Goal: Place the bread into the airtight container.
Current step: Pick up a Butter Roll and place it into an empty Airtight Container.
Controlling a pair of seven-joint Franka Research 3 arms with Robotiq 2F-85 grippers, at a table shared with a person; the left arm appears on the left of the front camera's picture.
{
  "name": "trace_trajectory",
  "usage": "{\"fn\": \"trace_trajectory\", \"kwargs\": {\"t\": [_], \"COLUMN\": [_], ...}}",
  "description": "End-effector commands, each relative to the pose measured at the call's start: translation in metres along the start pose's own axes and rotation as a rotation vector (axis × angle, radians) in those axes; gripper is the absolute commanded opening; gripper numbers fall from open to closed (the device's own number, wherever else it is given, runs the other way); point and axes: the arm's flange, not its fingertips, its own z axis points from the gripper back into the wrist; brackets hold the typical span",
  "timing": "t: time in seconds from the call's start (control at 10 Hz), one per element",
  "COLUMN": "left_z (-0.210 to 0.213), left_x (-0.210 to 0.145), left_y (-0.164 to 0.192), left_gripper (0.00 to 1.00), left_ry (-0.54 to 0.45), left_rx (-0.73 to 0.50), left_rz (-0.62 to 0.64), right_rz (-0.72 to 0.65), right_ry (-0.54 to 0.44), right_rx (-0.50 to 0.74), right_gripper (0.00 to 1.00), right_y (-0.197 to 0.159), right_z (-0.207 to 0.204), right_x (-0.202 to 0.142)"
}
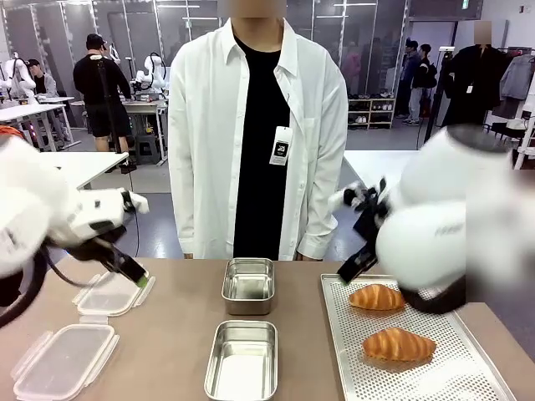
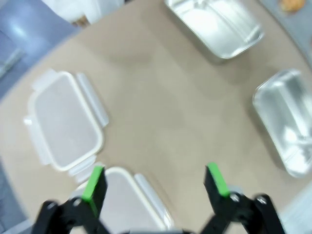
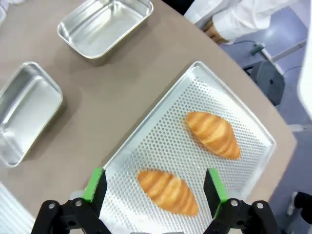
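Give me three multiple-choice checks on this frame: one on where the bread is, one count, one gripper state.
1. Where are the bread rolls?
A) on a plate
B) on the perforated tray
C) in a bowl

2. How many metal containers are there?
A) one
B) two
C) three

3. How is the right gripper?
A) open, holding nothing
B) shut on a roll
C) shut, empty

Answers:
1 B: both rolls lie on the tray's holed surface.
2 B: one stands behind the other at mid-table.
3 A: its green-padded fingers stand wide apart above a roll, not touching it.
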Motion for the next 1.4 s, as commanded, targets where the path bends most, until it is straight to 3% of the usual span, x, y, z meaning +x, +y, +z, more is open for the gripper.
{"fn": "trace_trajectory", "kwargs": {"t": [0.0,0.3,0.6,0.8,1.0,1.1,1.3], "left_z": [0.074,0.199,0.304,0.333,0.331,0.327,0.339], "left_x": [0.012,0.005,-0.04,-0.07,-0.092,-0.091,-0.088], "left_y": [0.029,0.057,0.085,0.106,0.112,0.114,0.116], "left_gripper": [1.0,1.0,1.0,1.0,1.0,1.0,1.0], "left_ry": [0.044,0.0,-0.113,-0.149,-0.146,-0.205,-0.146], "left_rx": [-0.127,-0.194,-0.227,-0.241,-0.239,-0.249,-0.208], "left_rz": [-0.032,-0.051,-0.046,-0.008,-0.007,0.062,0.011], "right_rz": [0.021,0.038,0.053,0.03,-0.03,0.0,0.0], "right_ry": [0.028,-0.021,-0.109,-0.166,-0.197,-0.169,-0.169], "right_rx": [0.042,0.104,0.068,0.118,0.127,0.091,0.091], "right_gripper": [1.0,1.0,1.0,1.0,1.0,1.0,1.0], "right_y": [-0.03,-0.08,-0.131,-0.158,-0.173,-0.161,-0.161], "right_z": [0.063,0.185,0.292,0.312,0.31,0.323,0.323], "right_x": [0.003,-0.032,-0.11,-0.14,-0.149,-0.154,-0.154]}}
